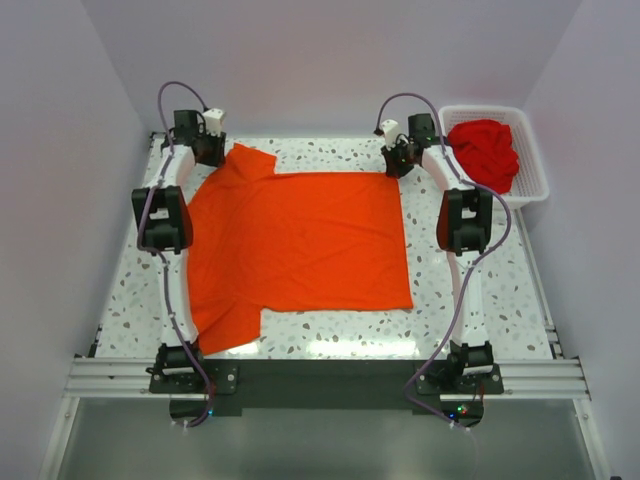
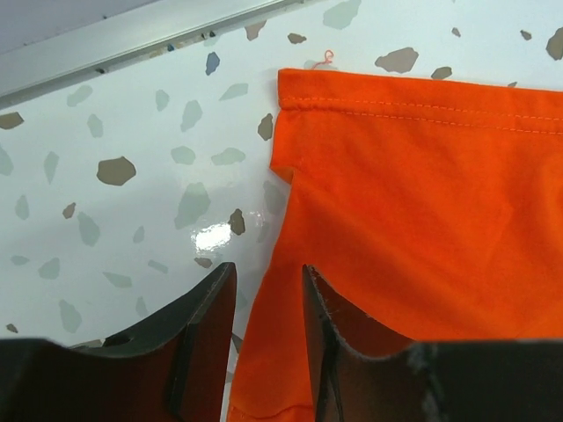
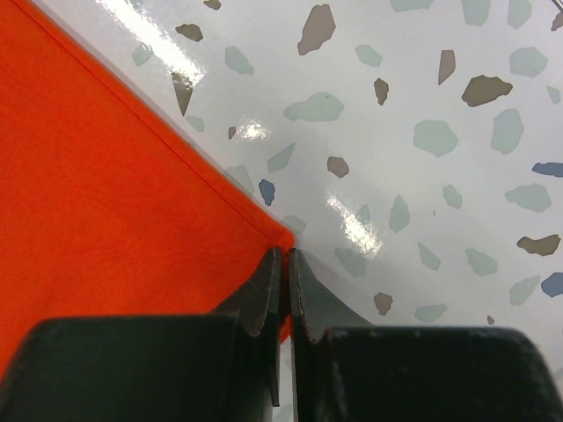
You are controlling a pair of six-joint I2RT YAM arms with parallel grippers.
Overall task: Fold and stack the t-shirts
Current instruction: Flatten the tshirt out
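Observation:
A bright orange-red t-shirt [image 1: 300, 240] lies spread flat on the speckled table, one sleeve toward the far left and one toward the near left. My left gripper [image 1: 214, 150] hovers at the far-left sleeve. In the left wrist view its jaws [image 2: 268, 277] stand apart, with the sleeve's edge [image 2: 422, 220] lying between and beyond them. At the shirt's far-right corner my right gripper [image 1: 397, 160] is shut. The right wrist view shows its fingertips [image 3: 286, 253] pinched on that hemmed corner [image 3: 106, 193]. Deeper red t-shirts [image 1: 485, 152] sit crumpled in the basket.
A white lattice basket [image 1: 536, 165] stands at the far right corner, just beyond the right arm. An aluminium rail [image 2: 132, 35] runs along the table's far edge behind the left gripper. White walls close in on three sides.

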